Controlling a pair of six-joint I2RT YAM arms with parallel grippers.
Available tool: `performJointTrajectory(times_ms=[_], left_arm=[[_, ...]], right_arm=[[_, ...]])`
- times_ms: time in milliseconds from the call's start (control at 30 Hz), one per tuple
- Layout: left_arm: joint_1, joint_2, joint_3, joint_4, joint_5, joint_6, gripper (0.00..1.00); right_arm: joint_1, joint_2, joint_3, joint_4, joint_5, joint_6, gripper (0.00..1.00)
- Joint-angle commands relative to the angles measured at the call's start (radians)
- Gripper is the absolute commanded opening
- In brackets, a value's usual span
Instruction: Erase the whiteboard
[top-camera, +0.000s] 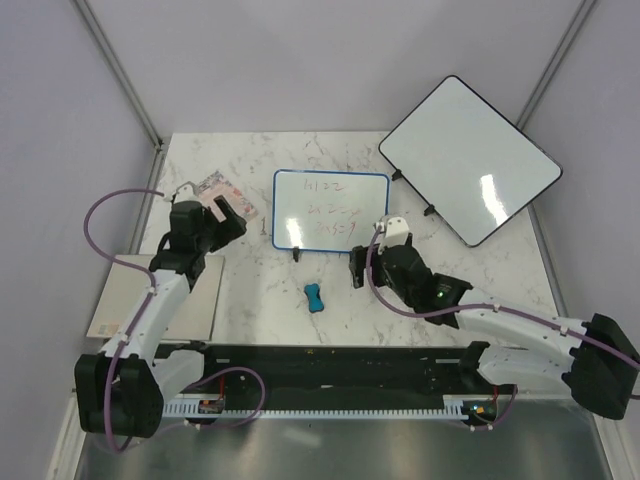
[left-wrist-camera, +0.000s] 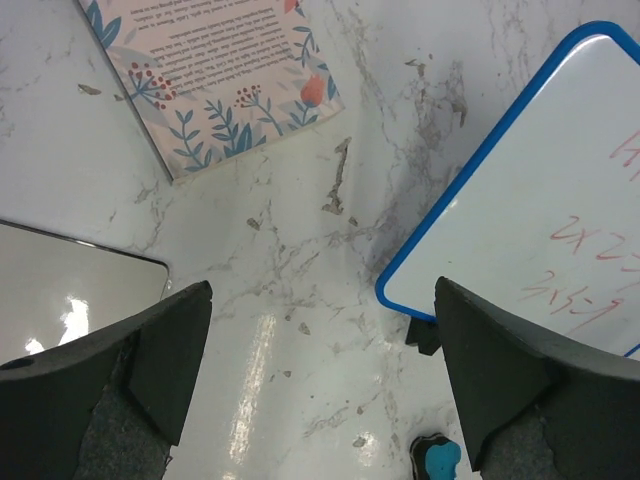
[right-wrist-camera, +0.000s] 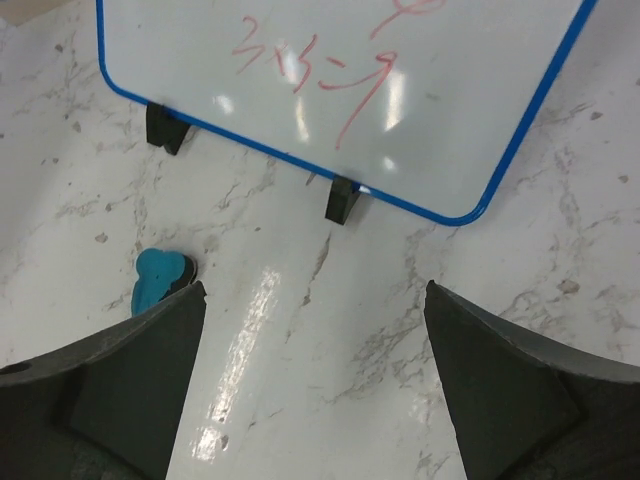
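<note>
The small blue-framed whiteboard (top-camera: 330, 208) stands on black feet at the table's middle, with red handwriting on it; it also shows in the left wrist view (left-wrist-camera: 540, 210) and the right wrist view (right-wrist-camera: 340, 90). A small blue eraser (top-camera: 315, 298) lies on the marble in front of it, seen at the edge of both wrist views (left-wrist-camera: 438, 462) (right-wrist-camera: 160, 280). My left gripper (top-camera: 228, 217) is open and empty, left of the board. My right gripper (top-camera: 358, 268) is open and empty, just right of the eraser and below the board's near right corner.
A larger dark-framed white board (top-camera: 470, 160) stands at the back right. A floral card (top-camera: 225, 195) lies at the back left, also in the left wrist view (left-wrist-camera: 210, 75). A grey flat board (top-camera: 155, 295) lies at the left edge.
</note>
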Motion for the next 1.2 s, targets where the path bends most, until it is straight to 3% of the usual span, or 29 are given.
performJointTrajectory(times_ms=[0,200,367,400,700,1067,1133,1167], left_arm=[[-0.001,-0.018,-0.007,0.011,0.082,-0.060,0.99],[0.000,0.064,0.048,-0.107,0.100,-0.083,0.99],[0.002,0.110,0.049,-0.136,0.125,-0.075,0.99],[0.000,0.127,0.049,-0.138,0.135,-0.072,0.99],[0.000,0.155,0.036,-0.155,0.171,-0.061,0.98],[0.000,0.138,0.036,-0.158,0.186,-0.049,0.98],[0.000,0.134,0.031,-0.158,0.184,-0.047,0.98],[0.000,0.135,0.030,-0.158,0.183,-0.047,0.98]], right_arm=[[0.089,0.135,0.127,-0.054,0.017,0.055,0.98],[0.196,0.413,0.367,-0.157,-0.009,0.076,0.97],[0.228,0.580,0.562,-0.312,-0.060,0.116,0.81],[0.244,0.613,0.572,-0.329,-0.052,0.127,0.76],[0.270,0.688,0.592,-0.367,-0.058,0.181,0.66],[0.272,0.782,0.615,-0.364,-0.031,0.250,0.66],[0.272,0.801,0.622,-0.359,-0.029,0.260,0.62],[0.272,0.806,0.624,-0.355,-0.028,0.265,0.53]])
